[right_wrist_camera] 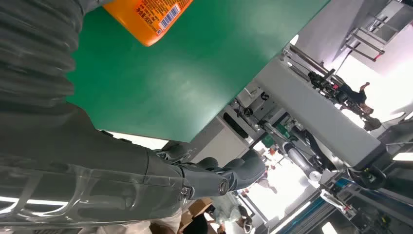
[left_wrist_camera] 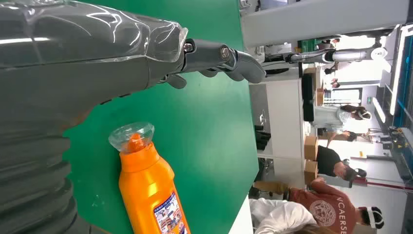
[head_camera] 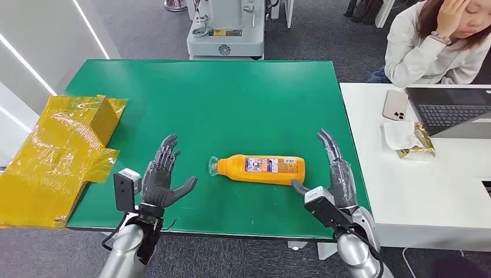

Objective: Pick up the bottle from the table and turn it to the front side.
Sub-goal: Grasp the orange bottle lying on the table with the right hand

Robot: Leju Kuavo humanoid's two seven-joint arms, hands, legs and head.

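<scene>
With the orange bottle (head_camera: 260, 169) lying on its side on the green table (head_camera: 231, 98) between both empty, spread-fingered hands, the right hand (head_camera: 337, 179) should close squarely around its base before the left hand (head_camera: 161, 179) steadies its cap.

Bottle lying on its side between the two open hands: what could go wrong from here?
1. The orange bottle is round and lying flat on the green table, so a one-sided nudge might roll it away.
2. The right hand sits close to the base, its thumb well above the bottle; closing off-centre could push the bottle toward the left hand.
3. The clear cap end looks narrow, so gripping there may slip.
</scene>
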